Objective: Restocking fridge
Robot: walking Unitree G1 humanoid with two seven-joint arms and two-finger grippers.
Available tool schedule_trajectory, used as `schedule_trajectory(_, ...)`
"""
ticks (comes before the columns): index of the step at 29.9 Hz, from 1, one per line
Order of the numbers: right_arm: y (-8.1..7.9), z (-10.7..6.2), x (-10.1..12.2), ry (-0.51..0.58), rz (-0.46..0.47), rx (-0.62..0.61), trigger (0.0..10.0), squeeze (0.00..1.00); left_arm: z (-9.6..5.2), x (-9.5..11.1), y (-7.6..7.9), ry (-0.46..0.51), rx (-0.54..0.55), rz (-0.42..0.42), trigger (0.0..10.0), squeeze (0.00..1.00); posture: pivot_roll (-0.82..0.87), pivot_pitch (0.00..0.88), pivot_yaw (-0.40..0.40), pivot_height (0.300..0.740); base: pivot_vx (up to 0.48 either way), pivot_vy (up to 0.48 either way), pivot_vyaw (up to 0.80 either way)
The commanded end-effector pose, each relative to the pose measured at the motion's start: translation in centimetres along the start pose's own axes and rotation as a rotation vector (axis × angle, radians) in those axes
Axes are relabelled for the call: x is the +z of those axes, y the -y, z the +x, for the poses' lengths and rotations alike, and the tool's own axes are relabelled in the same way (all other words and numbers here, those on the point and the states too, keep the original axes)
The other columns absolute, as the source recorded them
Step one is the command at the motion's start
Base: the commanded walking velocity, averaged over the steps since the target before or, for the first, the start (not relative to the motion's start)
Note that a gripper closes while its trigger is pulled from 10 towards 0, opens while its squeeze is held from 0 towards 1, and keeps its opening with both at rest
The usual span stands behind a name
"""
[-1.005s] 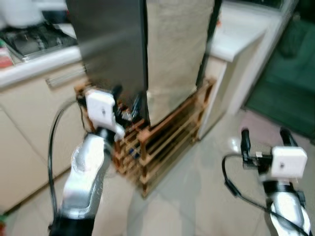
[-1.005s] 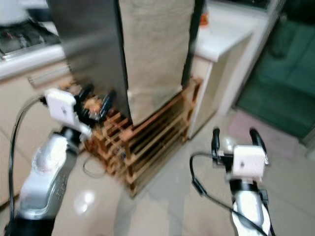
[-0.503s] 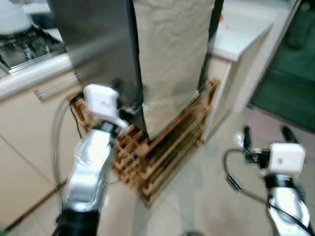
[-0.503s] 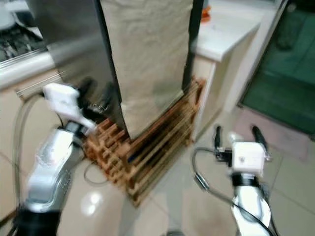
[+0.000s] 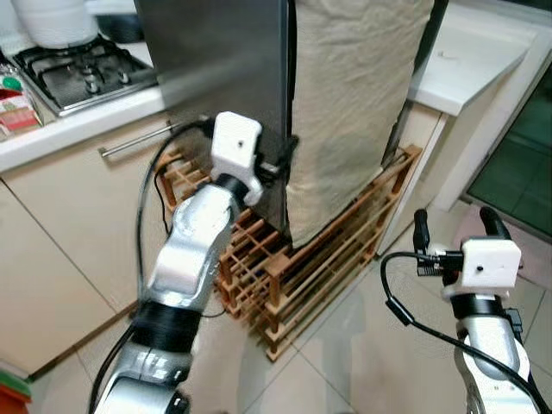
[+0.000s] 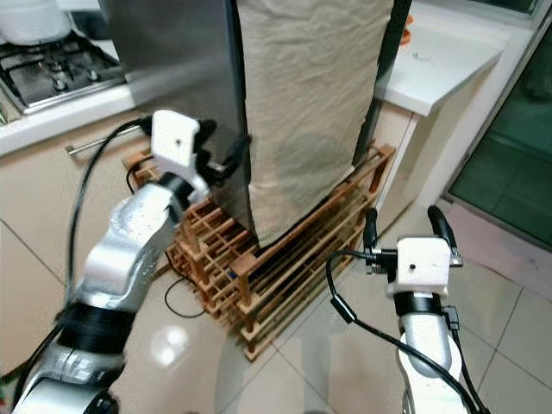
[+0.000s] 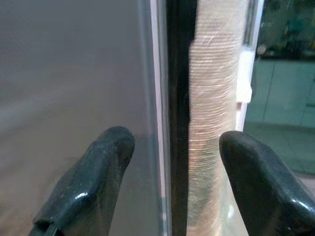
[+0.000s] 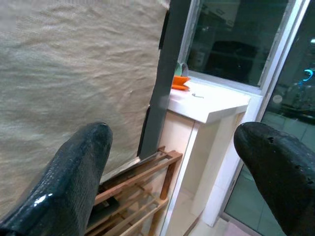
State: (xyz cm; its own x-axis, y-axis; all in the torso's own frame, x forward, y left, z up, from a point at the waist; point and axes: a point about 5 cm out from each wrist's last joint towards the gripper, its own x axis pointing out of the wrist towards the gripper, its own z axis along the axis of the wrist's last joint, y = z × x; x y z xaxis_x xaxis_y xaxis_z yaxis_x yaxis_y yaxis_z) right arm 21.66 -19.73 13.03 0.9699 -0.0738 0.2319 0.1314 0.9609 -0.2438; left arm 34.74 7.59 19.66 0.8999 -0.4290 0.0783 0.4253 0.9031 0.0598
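The fridge stands ahead with its grey steel door (image 5: 216, 60) shut and a beige cloth (image 5: 354, 103) hanging over its side. My left gripper (image 5: 274, 159) is raised to the door's right edge, near the bottom. It is open, with one finger on the steel face and the other toward the cloth; in the left wrist view the left gripper (image 7: 170, 162) straddles the dark door seam (image 7: 177, 98). My right gripper (image 5: 455, 226) hovers open over the floor to the right, with nothing between its fingers (image 8: 74, 177).
A wooden slatted rack (image 5: 328, 259) sits under the fridge on the tiled floor (image 5: 362, 362). A gas stove (image 5: 82, 69) and cream cabinets with a bar handle (image 5: 138, 142) are on the left. A white counter (image 5: 466, 65) juts out at the right.
The camera has shifted and the picture is sharper. My left gripper has moved level from over the rack's top to the door's edge. The right gripper has also moved level.
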Motion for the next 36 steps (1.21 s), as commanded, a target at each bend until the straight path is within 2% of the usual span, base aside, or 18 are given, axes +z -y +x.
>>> schedule_trajectory(1, 0.1, -0.1, 0.4, 0.006, -0.008, 0.001, 10.0, 0.00, 0.3, -0.2, -0.5, -0.009, 0.030, -0.003, 10.0, 0.00, -0.18, 0.027, 0.024, 0.740, 0.000, 0.000, 0.00)
schedule_trajectory(6, 0.5, -0.7, 0.1, -0.020, -0.008, -0.018, 10.0, 0.00, 1.4, -0.3, -1.0, -0.026, 0.056, 0.047, 10.0, 0.00, -0.21, 0.032, 0.029, 0.740, 0.000, 0.000, 0.00)
schedule_trajectory(13, 0.9, -1.4, 0.2, -0.043, -0.017, -0.031, 10.0, 0.00, 2.0, 0.1, -0.5, -0.002, 0.021, -0.028, 10.0, 0.00, -0.23, 0.042, 0.037, 0.740, 0.000, 0.000, 0.00)
schedule_trajectory(15, 0.9, -1.4, 0.1, -0.047, -0.017, -0.032, 10.0, 0.00, 1.9, 0.1, -0.4, -0.004, 0.016, -0.034, 10.0, 0.00, -0.23, 0.043, 0.037, 0.740, 0.000, 0.000, 0.00)
schedule_trajectory(17, 0.9, -1.4, 0.0, -0.053, -0.017, -0.031, 10.0, 0.00, 1.9, -0.2, -0.2, -0.021, -0.003, -0.084, 10.0, 0.00, -0.23, 0.043, 0.037, 0.740, 0.000, 0.000, 0.00)
schedule_trajectory(23, 0.8, -1.4, 0.0, -0.060, -0.018, -0.023, 10.0, 0.00, 1.8, -0.4, 0.0, -0.040, -0.019, -0.141, 10.0, 0.00, -0.22, 0.042, 0.041, 0.740, 0.000, 0.000, 0.00)
schedule_trajectory(31, 0.6, -1.3, -0.4, -0.071, -0.020, -0.017, 10.0, 0.00, 0.2, -0.7, -1.3, -0.032, 0.048, -0.072, 10.0, 0.00, -0.21, 0.028, 0.038, 0.740, 0.000, 0.000, 0.00)
schedule_trajectory(36, 0.5, -1.1, -0.6, -0.074, -0.020, -0.007, 10.0, 0.00, -0.7, -0.9, -1.5, -0.022, 0.064, -0.026, 10.0, 0.00, -0.20, 0.020, 0.034, 0.740, 0.000, 0.000, 0.00)
